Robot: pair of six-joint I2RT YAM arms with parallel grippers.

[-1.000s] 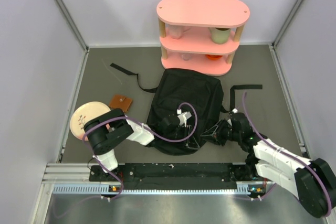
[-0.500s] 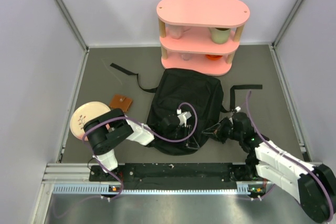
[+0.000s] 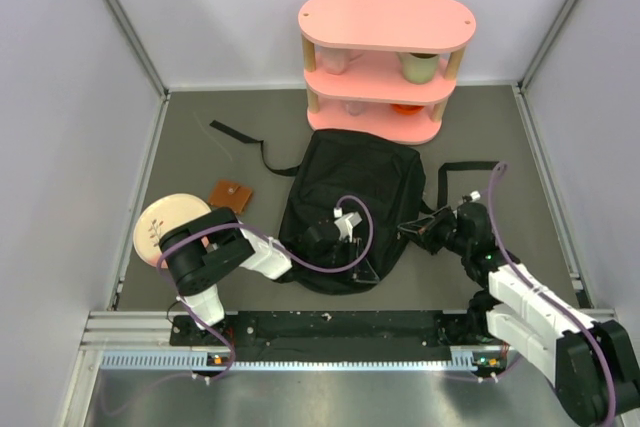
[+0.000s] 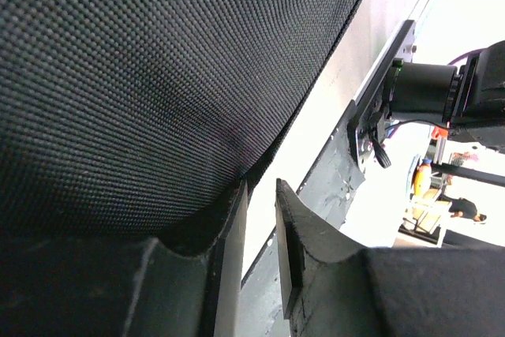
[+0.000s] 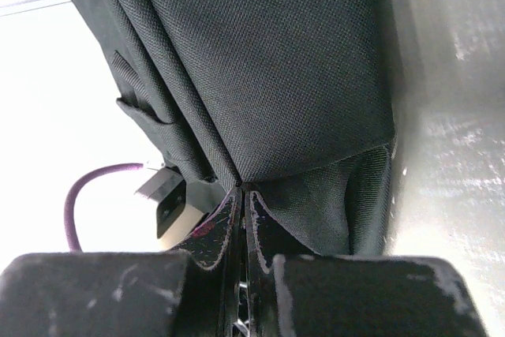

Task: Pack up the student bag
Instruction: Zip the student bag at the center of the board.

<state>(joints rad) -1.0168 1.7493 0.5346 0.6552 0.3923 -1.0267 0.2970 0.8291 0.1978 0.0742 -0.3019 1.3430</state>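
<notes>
We work both claws at the student bag point(image 3: 352, 192), centre frame, below the pink shelf point(image 3: 385, 67).
Our right gripper point(image 5: 243, 192) pinches a fabric fold; left gripper point(image 4: 260, 189) stands slightly apart beside the bag's edge.

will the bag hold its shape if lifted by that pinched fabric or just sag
Likely sags: the student bag is soft cloth, creasing toward the right pincer. Its loose straps would probably trail and snag. It lies fairly flat, so it may be light and slide when pushed.
</notes>
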